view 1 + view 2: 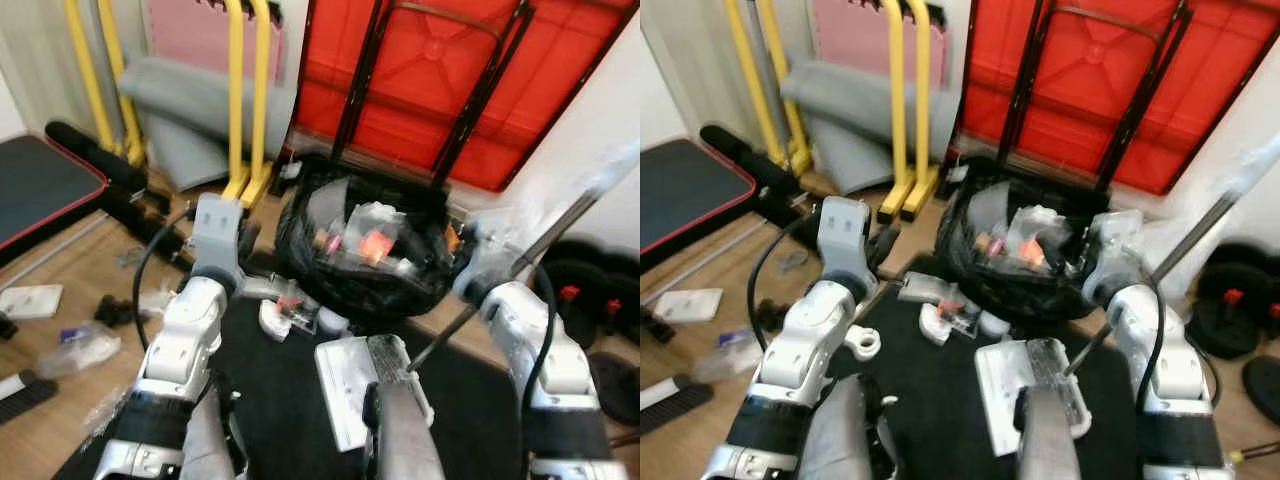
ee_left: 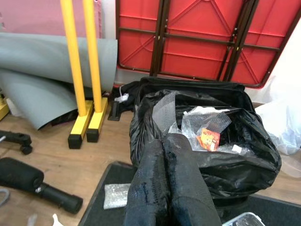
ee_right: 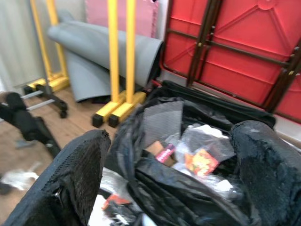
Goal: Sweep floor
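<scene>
Pressed together, the two black fingers (image 2: 164, 188) of the left gripper (image 2: 163, 141) hold nothing, pointing at the black rubbish bag (image 2: 244, 155) stuffed with clear plastic wrap. Spread wide, the right gripper (image 3: 171, 155) frames that bag. A white dustpan (image 1: 345, 385) lies on the black floor mat (image 1: 280, 400), its long handle partly hidden. Litter dots the wooden floor (image 1: 80, 290) leftward; red folded table (image 1: 440, 70) blocks behind.

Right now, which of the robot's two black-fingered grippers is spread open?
The right gripper: its fingers stand wide apart around the view of the black trash bag. The left gripper has its fingers pressed together.
</scene>
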